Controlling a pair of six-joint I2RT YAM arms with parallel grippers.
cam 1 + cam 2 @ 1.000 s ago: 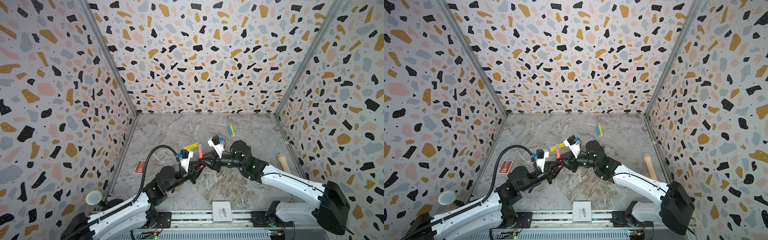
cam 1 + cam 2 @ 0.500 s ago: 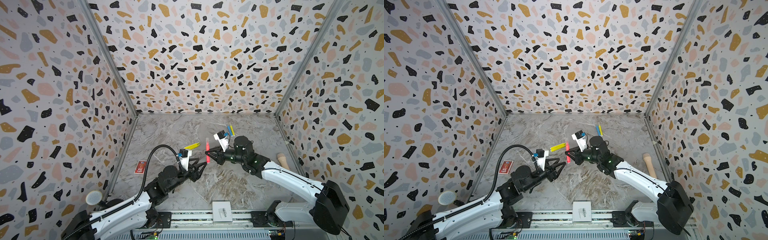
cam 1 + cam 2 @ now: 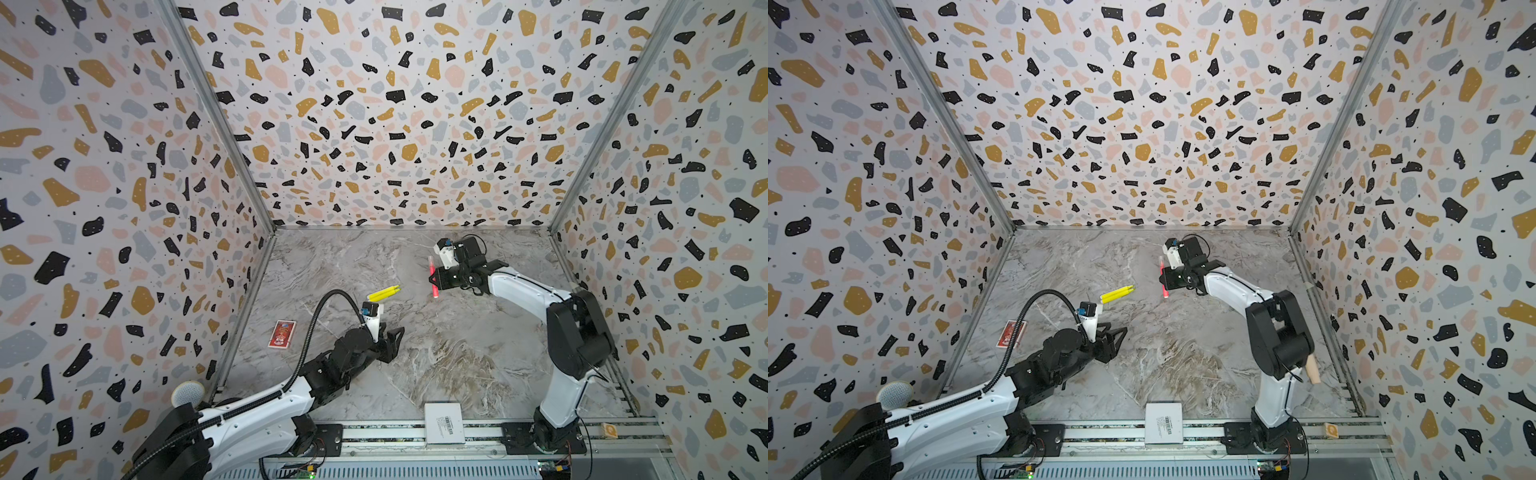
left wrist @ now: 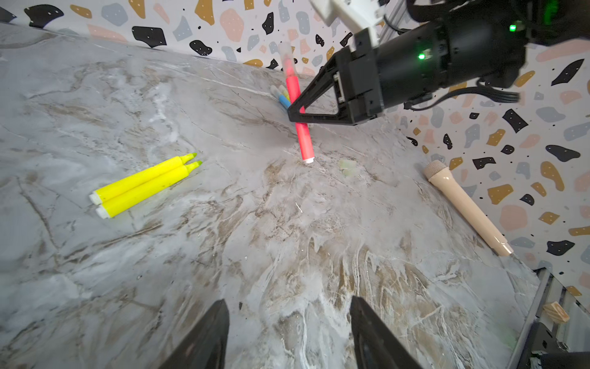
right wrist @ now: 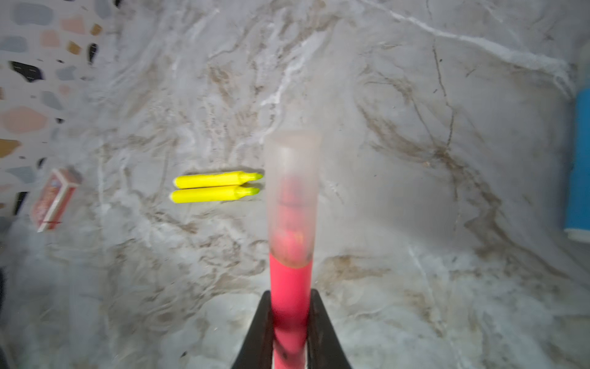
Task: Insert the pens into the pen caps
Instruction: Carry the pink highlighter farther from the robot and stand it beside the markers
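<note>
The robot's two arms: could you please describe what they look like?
The left arm and right arm have white shells with black joints. The left hand and right hand are black with triangular fingers. A black ribbed cable loops over the left arm; small green lights glow on the right wrist.

I am working in a robot test cell, a lab rig rather than any lived-in room. Speckled terrazzo-print walls (image 3: 374,104) box in a marble-print tabletop (image 3: 457,365), joined by bare aluminium corner posts (image 3: 220,124). My left arm (image 3: 257,411) and right arm (image 3: 519,291) are bolted to a slotted metal rail (image 3: 374,432) along the front edge.
</note>
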